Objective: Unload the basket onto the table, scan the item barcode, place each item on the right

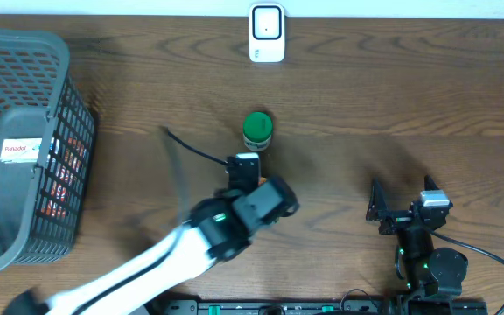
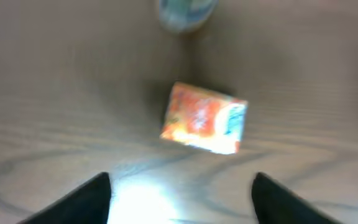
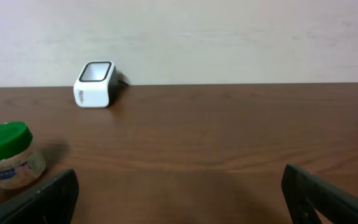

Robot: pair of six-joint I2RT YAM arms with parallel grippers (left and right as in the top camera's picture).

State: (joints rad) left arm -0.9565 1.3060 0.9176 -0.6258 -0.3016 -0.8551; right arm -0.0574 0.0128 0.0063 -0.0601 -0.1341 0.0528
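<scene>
Both jaws released, orange packet (image 2: pixel 204 118) near green-lidded jar (image 1: pixel 257 129), scanner (image 1: pixel 267 32) beyond, basket (image 1: pixel 24 52) left

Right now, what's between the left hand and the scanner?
Left wrist view: an orange box just ahead of the left hand, a jar beyond. Overhead puts that jar in line with the scanner.

The worktop (image 1: pixel 366 96) is dark wood, grained, smooth, with a slight sheen (one glare patch). The basket (image 1: pixel 7 52) is matt grey plastic mesh. The scanner (image 1: pixel 267 33) is glossy white plastic. The jar lid (image 1: pixel 257 128) is green plastic. The packet (image 2: pixel 204 118) has a printed wrap, its finish blurred.
</scene>
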